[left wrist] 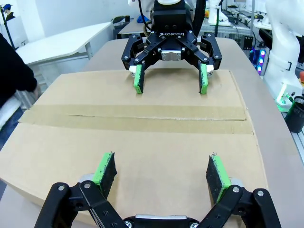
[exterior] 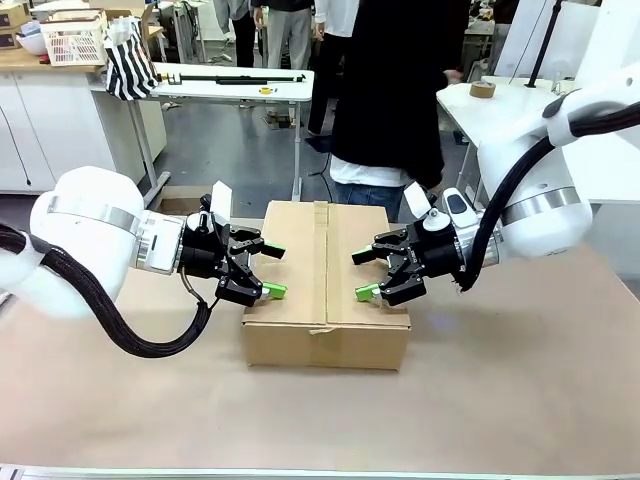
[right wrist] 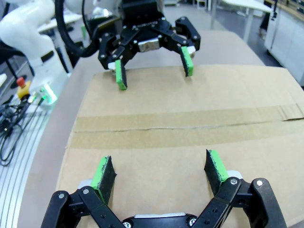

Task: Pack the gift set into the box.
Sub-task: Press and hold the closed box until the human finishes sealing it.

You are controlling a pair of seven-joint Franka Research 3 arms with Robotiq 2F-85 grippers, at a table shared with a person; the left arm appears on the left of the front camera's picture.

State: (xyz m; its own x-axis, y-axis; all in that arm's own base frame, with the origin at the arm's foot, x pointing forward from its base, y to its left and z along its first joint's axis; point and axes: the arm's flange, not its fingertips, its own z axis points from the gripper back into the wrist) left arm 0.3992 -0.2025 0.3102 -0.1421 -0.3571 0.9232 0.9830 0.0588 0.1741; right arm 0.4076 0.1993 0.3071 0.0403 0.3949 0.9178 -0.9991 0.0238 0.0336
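Observation:
The box (exterior: pixel 325 285) is a large brown carton lying mid-table, flaps closed, a brown tape strip (exterior: pixel 322 260) running along its top seam. My left gripper (exterior: pixel 272 270) hovers open over the box's left edge, nothing between its fingers. My right gripper (exterior: pixel 362 275) hovers open over the right part of the lid, also empty. The two face each other across the tape. In the left wrist view the box lid (left wrist: pixel 142 142) spreads under my own gripper (left wrist: pixel 161 172), with the right gripper (left wrist: pixel 170 79) opposite. The right wrist view shows the lid (right wrist: pixel 190 118), my gripper (right wrist: pixel 160 172) and the left gripper (right wrist: pixel 154 68). The gift set is out of view.
A person in a dark top (exterior: pixel 390 90) stands at the far side of the table behind the box. The brown tabletop (exterior: pixel 520 380) stretches bare around the box. White tables (exterior: pixel 230 80) stand farther back, one with a roll of tape (exterior: pixel 482 89).

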